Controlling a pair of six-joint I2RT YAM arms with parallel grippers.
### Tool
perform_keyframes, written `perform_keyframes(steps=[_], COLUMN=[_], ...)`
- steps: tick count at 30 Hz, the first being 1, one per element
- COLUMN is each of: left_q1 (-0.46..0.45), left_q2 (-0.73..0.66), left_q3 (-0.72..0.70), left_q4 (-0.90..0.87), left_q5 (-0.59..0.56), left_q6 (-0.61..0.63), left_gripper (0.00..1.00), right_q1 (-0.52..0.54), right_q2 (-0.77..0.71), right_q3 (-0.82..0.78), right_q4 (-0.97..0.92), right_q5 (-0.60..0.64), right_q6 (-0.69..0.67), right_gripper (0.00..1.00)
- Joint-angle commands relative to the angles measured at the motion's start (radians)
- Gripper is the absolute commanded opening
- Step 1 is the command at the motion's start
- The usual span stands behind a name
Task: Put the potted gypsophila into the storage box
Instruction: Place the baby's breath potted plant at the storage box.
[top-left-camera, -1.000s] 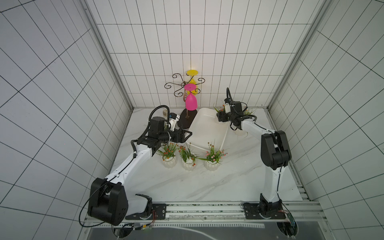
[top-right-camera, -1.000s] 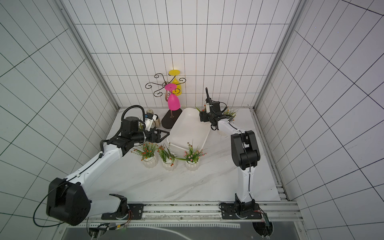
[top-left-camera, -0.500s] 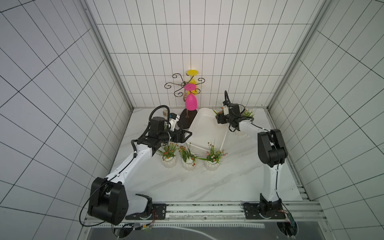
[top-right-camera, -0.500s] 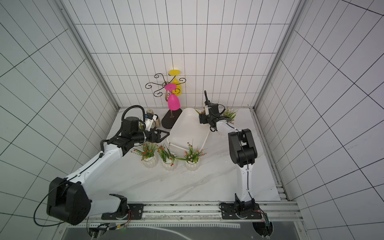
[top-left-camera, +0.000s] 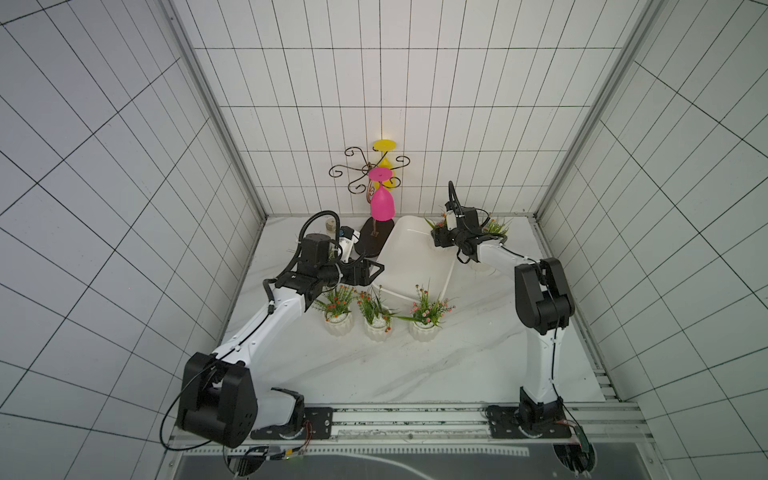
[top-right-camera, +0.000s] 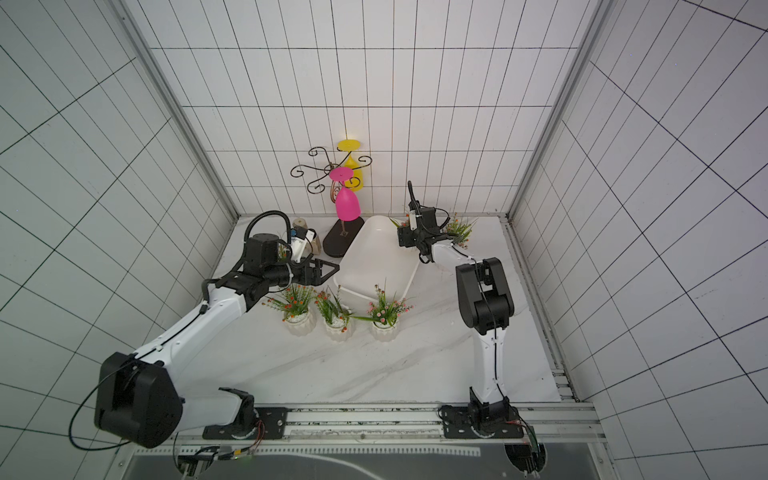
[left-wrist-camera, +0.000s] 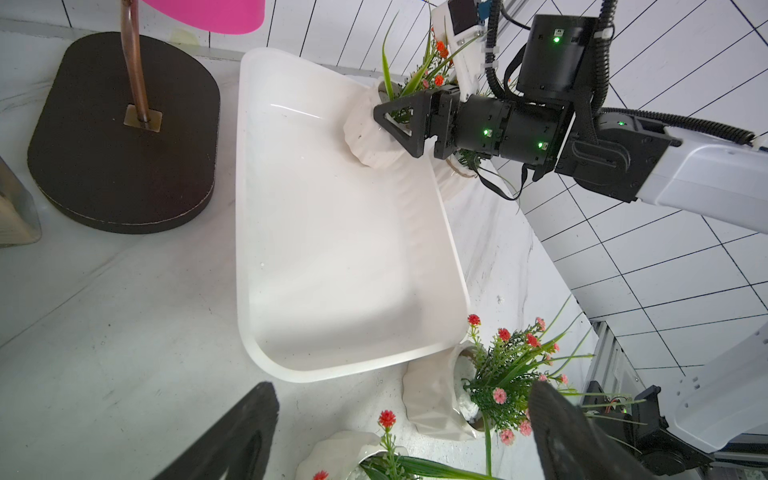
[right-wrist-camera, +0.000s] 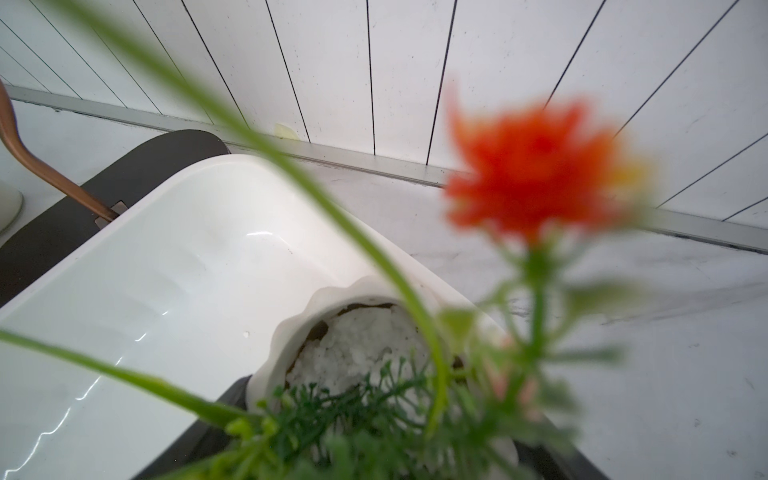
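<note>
The storage box (top-left-camera: 411, 262) lies between the two grippers, one corner directly ahead of the left gripper (top-left-camera: 377, 271), whose jaws stand wide apart and empty. The right gripper (left-wrist-camera: 382, 118) is clamped on the white pot of a potted gypsophila (left-wrist-camera: 368, 139), tilted over the box's opposite end; three more pots (top-left-camera: 377, 328) stand beside the left gripper.

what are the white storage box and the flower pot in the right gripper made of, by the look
Storage box: probably plastic, glossy; sharp light streaks on a smooth, thin-walled shell.
Gypsophila pot: maybe ceramic or plaster, matte; ribbed sides show soft shading, no glints.
</note>
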Motion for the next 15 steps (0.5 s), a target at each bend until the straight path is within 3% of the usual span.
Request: perform_keyframes(steps=[1, 15], left_q1=[0.004, 0.005], left_q2=[0.006, 0.007], left_q3=[-0.003, -0.006], left_q4=[0.008, 0.009], left_q5=[-0.004, -0.009], left_q6=[-0.005, -0.003], left_gripper=[0.94, 0.94], right_q1=[0.010, 0.007], right_q2=[0.000, 0.069], right_q3=[-0.015, 0.049], right_q4=[0.082, 0.073], right_q5=[0.012, 0.021], right_q6=[-0.020, -0.032], right_gripper=[0.69, 0.71])
